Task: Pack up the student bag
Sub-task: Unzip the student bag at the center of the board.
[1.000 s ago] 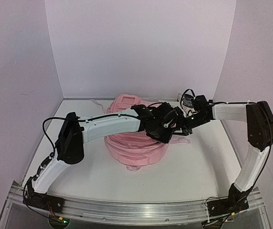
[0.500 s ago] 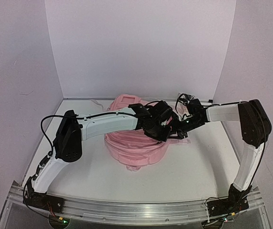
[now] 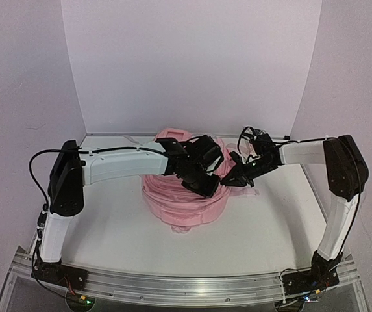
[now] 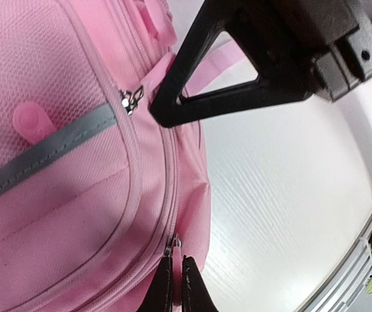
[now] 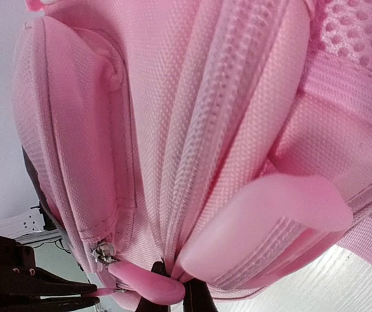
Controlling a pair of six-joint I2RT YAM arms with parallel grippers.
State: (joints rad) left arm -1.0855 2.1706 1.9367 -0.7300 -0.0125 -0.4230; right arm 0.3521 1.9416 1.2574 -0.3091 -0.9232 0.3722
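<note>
The student bag (image 3: pixel 182 198) is a soft pink backpack lying in the middle of the table. My left gripper (image 3: pixel 210 187) sits at its right side. In the left wrist view it (image 4: pixel 174 263) is shut on the small pink zip pull (image 4: pixel 175 251) of the bag's (image 4: pixel 62 162) outer zip. My right gripper (image 3: pixel 230 180) meets the bag from the right, close to the left one. In the right wrist view it (image 5: pixel 176 289) is shut on a fold of bag fabric (image 5: pixel 192 130) beside the zip. A second pink pull (image 5: pixel 148 284) lies across one finger.
The bag lies on a white table (image 3: pixel 270 221) enclosed by white walls, with an aluminium rail (image 3: pixel 186 286) along the near edge. A grey reflective strip (image 4: pixel 43 153) and another pink pull tab (image 4: pixel 30 120) show on the bag's front. A pink strap (image 3: pixel 249 191) trails right of the bag.
The right gripper has closed on the bag's fabric. The left arm's elbow has swung to the left and its gripper, which closed on the zip pull, has shifted slightly left.
</note>
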